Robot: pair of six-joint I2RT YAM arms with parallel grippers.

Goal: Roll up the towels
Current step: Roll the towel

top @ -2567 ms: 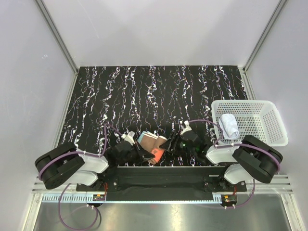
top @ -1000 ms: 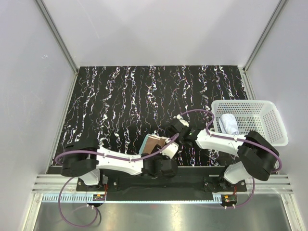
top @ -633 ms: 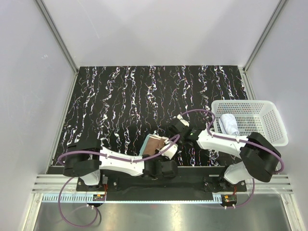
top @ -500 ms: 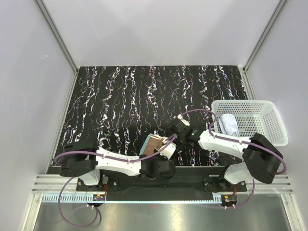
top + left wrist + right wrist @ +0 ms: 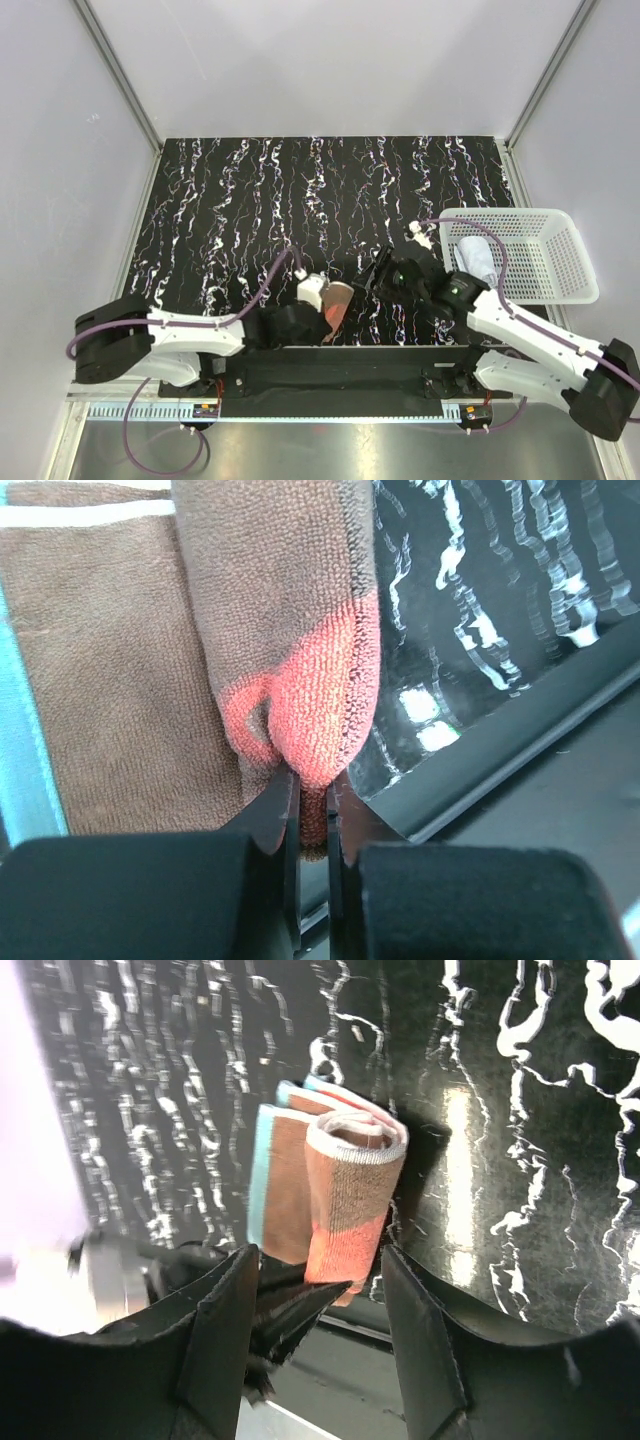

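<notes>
Down at the near edge of the black, white-veined marbled surface (image 5: 250, 200), the left gripper (image 5: 312, 798) is pressed together on a corner of the orange-and-brown terry towel (image 5: 290, 630). Its two dark fingers pinch the orange tip of the cloth between them. Directly ahead of that gripper the towel runs away as a loose roll, brownish side outward. To the roll's left lies a flatter brown layer edged with a light blue strip (image 5: 18, 730). A white band (image 5: 80, 515) crosses the far end of that layer; it shows as a plain stripe with no letters that can be made out.

The right gripper (image 5: 318, 1260) is spread wide, holding nothing. The rolled towel sits just beyond its fingertips, in line with the gap and apart from both fingers. The end of the roll farthest from this gripper shows its coil.

Behind the right gripper, beside that arm, stands a white perforated plastic basket (image 5: 560, 265) with a rolled white towel (image 5: 478, 260) inside, against its near-left wall.
</notes>
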